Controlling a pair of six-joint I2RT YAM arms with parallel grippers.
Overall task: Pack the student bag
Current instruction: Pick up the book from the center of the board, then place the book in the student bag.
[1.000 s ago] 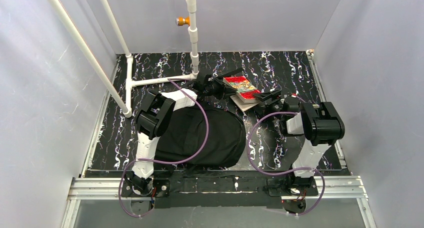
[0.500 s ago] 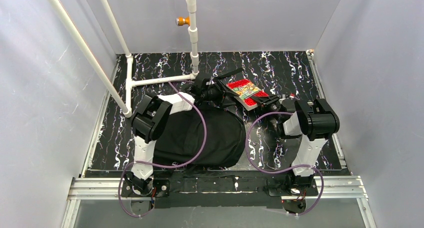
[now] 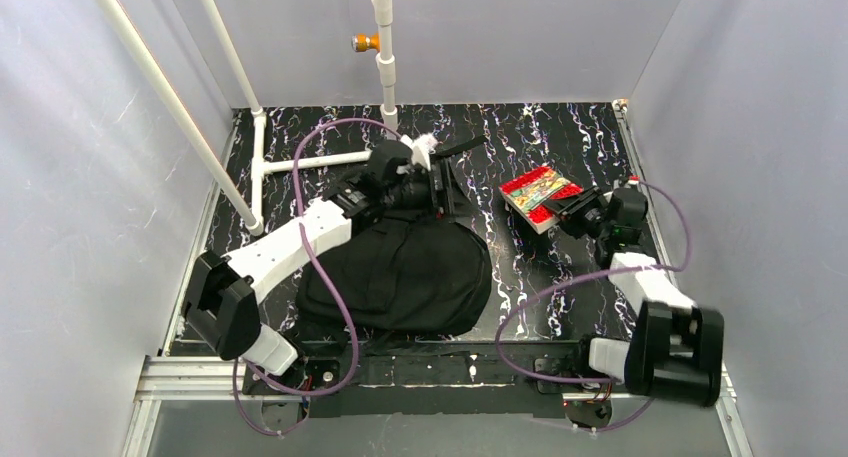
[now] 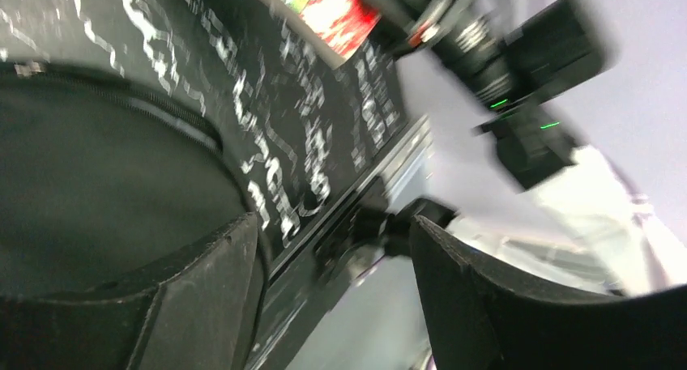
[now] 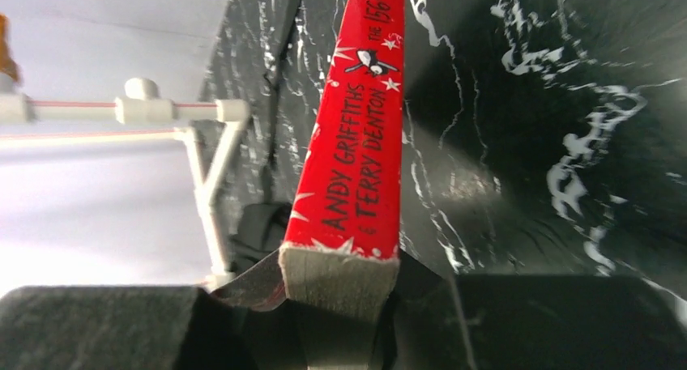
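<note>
Gaping left jaws overhang the student bag (image 3: 400, 272); right jaws clamp the red book (image 3: 540, 192).

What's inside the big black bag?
Only the black fabric of the student bag and a zipper show. Its inside is covered, so I cannot tell. The red book is outside it, gripped by the right gripper.

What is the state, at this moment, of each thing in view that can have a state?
student bag: lying flat on the table; whether its zip is open cannot be seen.
red book: closed, outside the student bag, gripped at one end.
left end effector: open, empty, at the student bag's far edge.
right end effector: shut on the red book.
</note>
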